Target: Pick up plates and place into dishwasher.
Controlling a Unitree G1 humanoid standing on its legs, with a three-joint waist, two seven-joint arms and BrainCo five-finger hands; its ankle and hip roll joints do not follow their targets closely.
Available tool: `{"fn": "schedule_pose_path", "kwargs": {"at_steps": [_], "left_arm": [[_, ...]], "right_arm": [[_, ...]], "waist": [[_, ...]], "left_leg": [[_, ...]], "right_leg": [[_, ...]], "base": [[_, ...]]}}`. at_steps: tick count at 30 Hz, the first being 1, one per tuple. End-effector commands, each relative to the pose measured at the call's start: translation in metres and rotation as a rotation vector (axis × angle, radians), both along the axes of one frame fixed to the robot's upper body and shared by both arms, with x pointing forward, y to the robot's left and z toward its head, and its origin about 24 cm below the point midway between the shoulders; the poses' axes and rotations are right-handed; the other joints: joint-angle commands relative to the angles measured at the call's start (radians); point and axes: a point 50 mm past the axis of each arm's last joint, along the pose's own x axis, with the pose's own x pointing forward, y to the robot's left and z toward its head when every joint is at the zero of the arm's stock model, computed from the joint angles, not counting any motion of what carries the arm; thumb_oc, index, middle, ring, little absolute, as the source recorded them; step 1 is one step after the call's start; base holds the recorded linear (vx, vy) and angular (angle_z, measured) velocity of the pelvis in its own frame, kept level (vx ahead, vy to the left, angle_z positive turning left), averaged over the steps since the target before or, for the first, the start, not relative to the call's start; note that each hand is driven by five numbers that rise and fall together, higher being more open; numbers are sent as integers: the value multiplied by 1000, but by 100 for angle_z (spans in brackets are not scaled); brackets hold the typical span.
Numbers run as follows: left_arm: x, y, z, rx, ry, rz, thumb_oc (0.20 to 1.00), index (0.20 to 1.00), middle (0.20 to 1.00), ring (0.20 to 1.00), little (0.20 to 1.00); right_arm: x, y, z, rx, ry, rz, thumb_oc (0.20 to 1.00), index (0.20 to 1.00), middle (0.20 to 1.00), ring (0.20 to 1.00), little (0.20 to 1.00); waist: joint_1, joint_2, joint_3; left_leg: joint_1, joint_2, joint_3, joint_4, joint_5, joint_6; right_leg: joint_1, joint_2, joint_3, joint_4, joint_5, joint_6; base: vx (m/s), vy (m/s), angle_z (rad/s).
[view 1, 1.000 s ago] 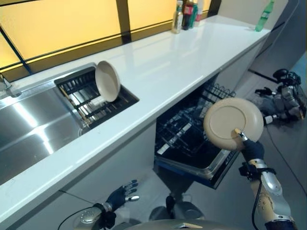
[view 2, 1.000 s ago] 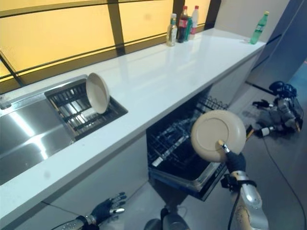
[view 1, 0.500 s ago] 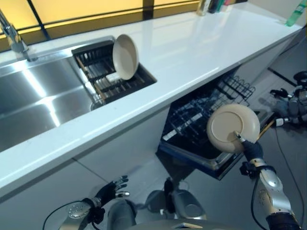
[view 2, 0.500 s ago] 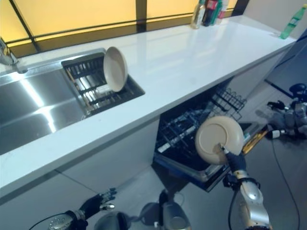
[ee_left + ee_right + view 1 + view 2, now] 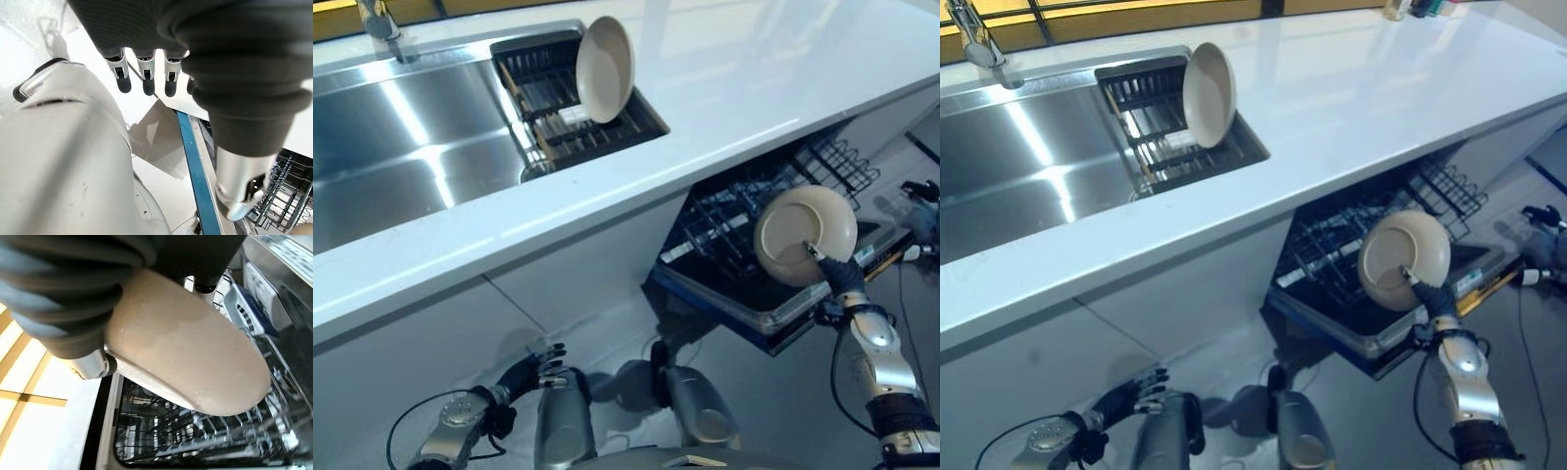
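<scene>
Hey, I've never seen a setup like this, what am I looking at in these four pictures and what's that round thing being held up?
This is a two-armed humanoid robot in a kitchen. The two wide pictures come from a stereo camera on its head, looking down; the two close-ups come from cameras on its wrists. The right hand is curled on a beige plate, held on edge above the open dishwasher rack under the white counter. The right wrist view shows that same plate close up over the rack's wires. A second plate stands on edge in the drying rack beside the steel sink. The left hand is held beside the robot's leg, fingers relaxed, holding nothing.
</scene>
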Motion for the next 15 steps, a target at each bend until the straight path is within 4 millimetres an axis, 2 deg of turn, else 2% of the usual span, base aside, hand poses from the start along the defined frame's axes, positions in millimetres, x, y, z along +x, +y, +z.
{"fn": "schedule_pose_path", "kwargs": {"at_steps": [1, 7, 15], "left_arm": [[10, -2, 14, -26, -68, -60, 1000, 1000, 1000, 1000, 1000], [16, -5, 19, -47, -82, -69, 1000, 1000, 1000, 1000, 1000], [29, -10, 25, -52, -101, -95, 1000, 1000, 1000, 1000, 1000]], "right_arm": [[21, -18, 35, -156, -74, -27, 200, 200, 200, 200, 200], [31, -26, 38, -290, 9, -24, 200, 200, 200, 200, 200], [49, -25, 46, -382, 68, 19, 200, 200, 200, 200, 200]], "waist": [[30, 22, -26], [49, 31, -25], [63, 47, -7]], "left_leg": [[30, 15, -10, -56, 7, 5], [32, 21, -25, -69, 20, -8], [17, 19, -40, -73, 35, -17]], "right_leg": [[-1, -52, 18, 40, -7, 89], [19, -52, 11, 30, -16, 81], [17, -62, 4, 32, -19, 77]], "base": [[15, -17, 4], [26, -11, 10], [-9, 5, 3]]}}
